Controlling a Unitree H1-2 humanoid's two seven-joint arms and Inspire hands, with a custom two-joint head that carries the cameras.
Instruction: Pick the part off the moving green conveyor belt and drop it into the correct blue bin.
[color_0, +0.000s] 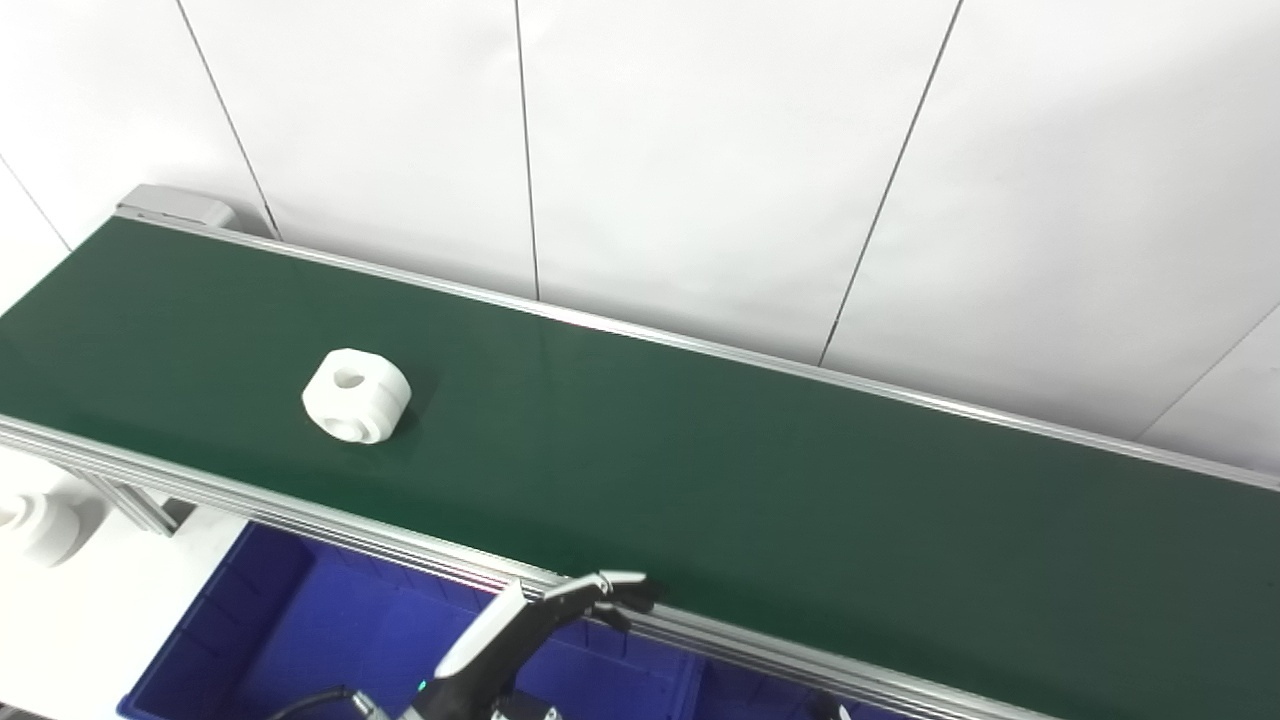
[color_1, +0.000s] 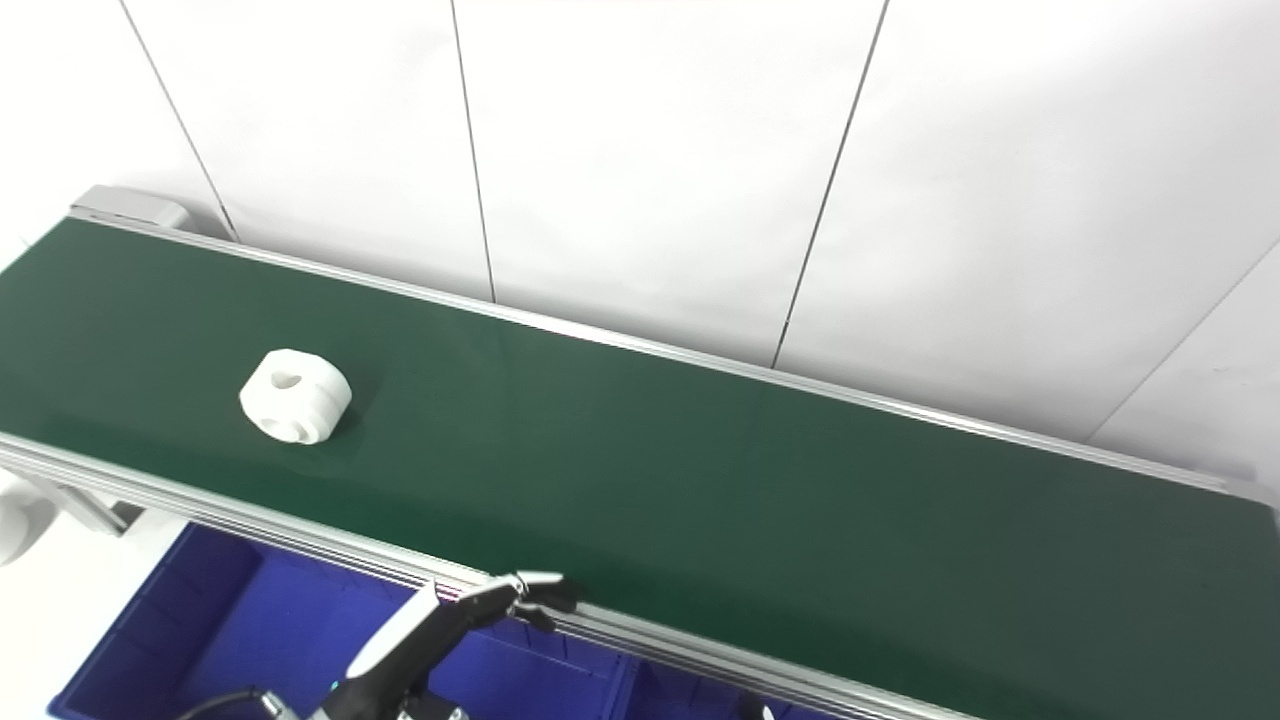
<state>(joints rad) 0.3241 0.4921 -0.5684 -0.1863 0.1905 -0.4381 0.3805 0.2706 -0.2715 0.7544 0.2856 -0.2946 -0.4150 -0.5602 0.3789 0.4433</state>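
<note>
Black-and-white left hand (color_0: 560, 620) at the frame's bottom centre reaches over the blue bin (color_0: 290, 620), fingers spread, empty. White plastic part (color_0: 356, 395), left of centre on the green conveyor belt (color_0: 760, 480), looks light, rigid, smooth; grip its rounded sides.

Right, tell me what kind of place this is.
Probably a mock factory sorting cell or robotics lab. A green conveyor belt with aluminium side rails runs along a white panelled wall, a white machined-looking part rides on it, and a blue bin waits below the near rail.
</note>
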